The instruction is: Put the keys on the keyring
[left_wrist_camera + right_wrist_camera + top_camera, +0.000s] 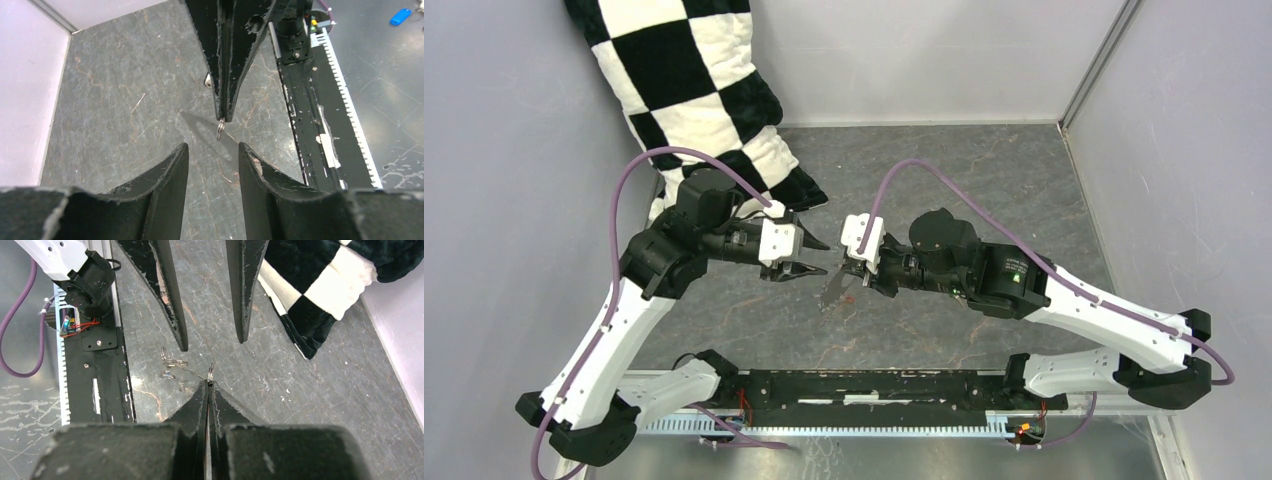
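My right gripper (208,382) is shut on a small metal ring (210,372), seen edge-on, which sticks out of its tips. The ring also shows in the left wrist view (220,130), hanging from the right fingertips (223,112) above the table. My left gripper (212,147) is open and empty, its tips facing the ring a short way off. In the top view the two grippers (824,257) (824,260) meet tip to tip mid-table. A cluster of small rings with a thin wire (170,363) lies on the table beside the right tips. I cannot pick out the large hoop.
A black-and-white checked cushion (694,80) lies at the back left, close to the left arm. The black base rail (874,385) runs along the near edge. A small blue plastic piece (400,16) lies beyond the rail. Grey walls enclose the table.
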`<state>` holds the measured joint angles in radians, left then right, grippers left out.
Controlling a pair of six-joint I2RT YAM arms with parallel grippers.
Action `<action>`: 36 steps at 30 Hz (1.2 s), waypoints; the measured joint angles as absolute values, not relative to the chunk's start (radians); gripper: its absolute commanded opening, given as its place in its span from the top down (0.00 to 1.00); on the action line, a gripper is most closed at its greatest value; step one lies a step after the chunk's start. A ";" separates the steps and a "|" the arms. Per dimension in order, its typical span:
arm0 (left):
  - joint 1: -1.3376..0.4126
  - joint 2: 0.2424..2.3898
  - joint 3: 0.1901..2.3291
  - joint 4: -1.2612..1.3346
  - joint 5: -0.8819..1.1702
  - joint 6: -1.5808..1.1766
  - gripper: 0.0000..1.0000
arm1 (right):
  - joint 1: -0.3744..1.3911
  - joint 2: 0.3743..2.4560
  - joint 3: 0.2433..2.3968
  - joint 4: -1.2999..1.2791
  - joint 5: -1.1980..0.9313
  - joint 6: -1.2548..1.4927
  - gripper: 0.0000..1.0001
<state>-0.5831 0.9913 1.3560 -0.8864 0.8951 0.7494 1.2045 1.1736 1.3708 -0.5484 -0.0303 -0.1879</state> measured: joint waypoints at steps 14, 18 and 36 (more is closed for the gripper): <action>-0.583 0.999 1.359 -0.955 0.953 0.802 0.67 | 1.205 1.227 1.404 -0.548 -0.086 -0.187 0.99; -0.583 1.007 1.359 -0.992 0.950 0.838 0.71 | 1.205 1.241 1.431 -0.548 -0.099 -0.186 0.99; -0.583 1.010 1.362 -1.008 0.914 0.877 0.70 | 1.205 1.307 1.514 -0.614 -0.115 -0.186 0.99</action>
<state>-0.5831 1.0096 1.3624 -1.0084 0.9142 0.8768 1.2045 1.3071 1.5135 -0.6136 -0.1146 -0.1860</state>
